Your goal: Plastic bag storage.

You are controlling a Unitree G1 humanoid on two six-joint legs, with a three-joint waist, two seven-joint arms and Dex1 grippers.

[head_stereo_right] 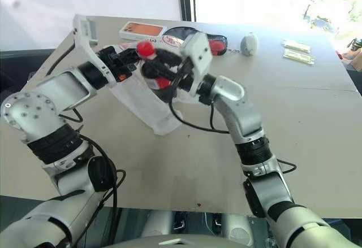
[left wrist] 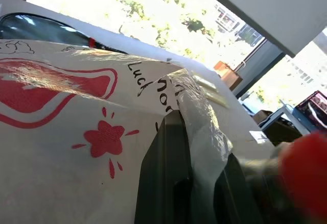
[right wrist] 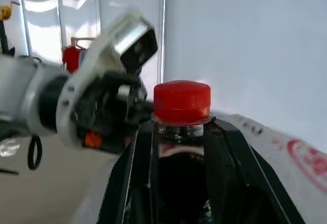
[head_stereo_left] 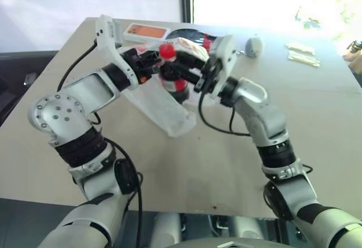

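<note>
Both grippers meet above the far middle of the desk (head_stereo_left: 186,169), and the step in hand looks like getting the small cola bottle (head_stereo_right: 154,67) down into the plastic bag (head_stereo_left: 164,109). The left gripper (left wrist: 196,183) is pinched shut on a fold of the bag's rim, holding the thin white bag with its red print off the desk so the rest hangs down and its bottom corner drags on the surface. The right gripper (right wrist: 179,157) is clamped narrow around the neck of the bottle, just under the red cap (right wrist: 182,101), and carries it at the bag's mouth, close against the left gripper. To do this well, I would judge that the left should keep the rim taut and lifted away from the bottle, so the mouth gapes instead of folding over; the bottle should go in base first and sink well below the rim before the right lets go, since crinkly film gives little support and could let it tip out. Whether the bottle's base is already inside the film cannot be told. Along the desk's far edge lie an orange phone (head_stereo_left: 146,31), a long black-and-red case and a small grey item (head_stereo_left: 254,46), with pale packets (head_stereo_left: 302,54) toward the far right corner; bright windows stand behind
</note>
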